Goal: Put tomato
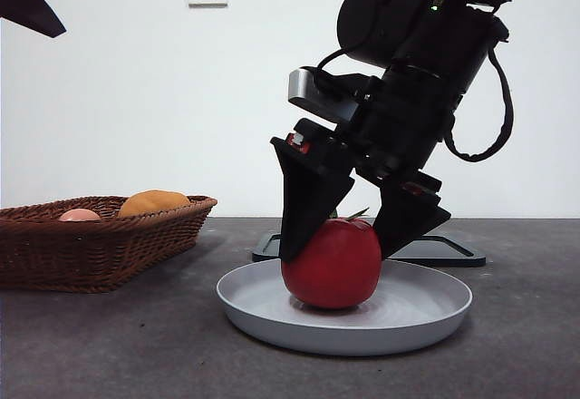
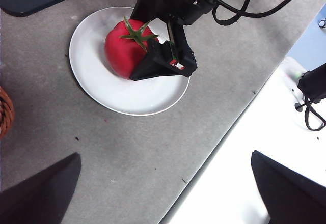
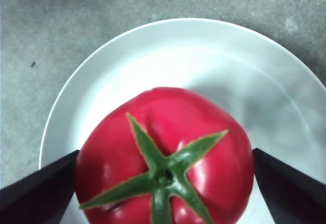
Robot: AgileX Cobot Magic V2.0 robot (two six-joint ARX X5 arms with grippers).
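Observation:
The tomato [image 1: 331, 267], glossy red with a green spiky stem, sits on the grey-white plate [image 1: 435, 304] at the table's middle. My right gripper [image 1: 337, 254] comes down from the upper right, with one black jaw against each side of the tomato. The right wrist view shows the tomato [image 3: 168, 147] filling the gap between the jaws, over the plate [image 3: 102, 56]. My left gripper [image 2: 164, 154] is open and empty, high above the table's front. It looks down on the tomato [image 2: 119, 48], the plate [image 2: 102, 81] and the right arm.
A brown wicker basket [image 1: 109, 236] stands at the left and holds an orange-yellow fruit [image 1: 154, 201] and a small pink fruit [image 1: 80, 215]. A dark flat tray [image 1: 453, 252] lies behind the plate. The table's edge runs near a white surface [image 2: 265, 132].

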